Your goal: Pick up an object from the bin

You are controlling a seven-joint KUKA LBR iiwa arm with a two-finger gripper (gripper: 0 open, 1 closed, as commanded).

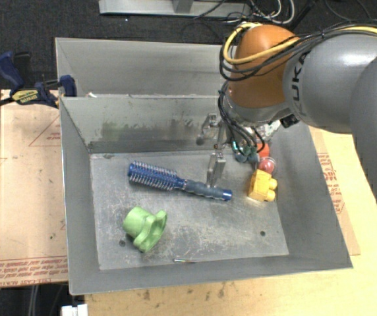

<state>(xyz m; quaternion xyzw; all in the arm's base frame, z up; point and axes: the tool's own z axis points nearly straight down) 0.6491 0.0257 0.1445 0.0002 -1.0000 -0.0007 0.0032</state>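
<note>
Camera view has the pincer (215,171) hanging low in the grey bin (76,203), right of the middle, its tip just above the handle of a blue hairbrush (175,182) that lies slantwise across the bin floor. Whether it touches the handle I cannot tell, nor whether the pincer is spread or pressed together. A yellow toy block (261,186) lies just to its right, a green plastic piece (144,226) nearer the front left

— How many things lie in the bin (76,176)?
— Five. One blue hairbrush (175,181), one green plastic piece (145,226), one yellow toy block (261,187), one thin metal pin, and one small reddish piece (267,165), too hidden to name.
</note>
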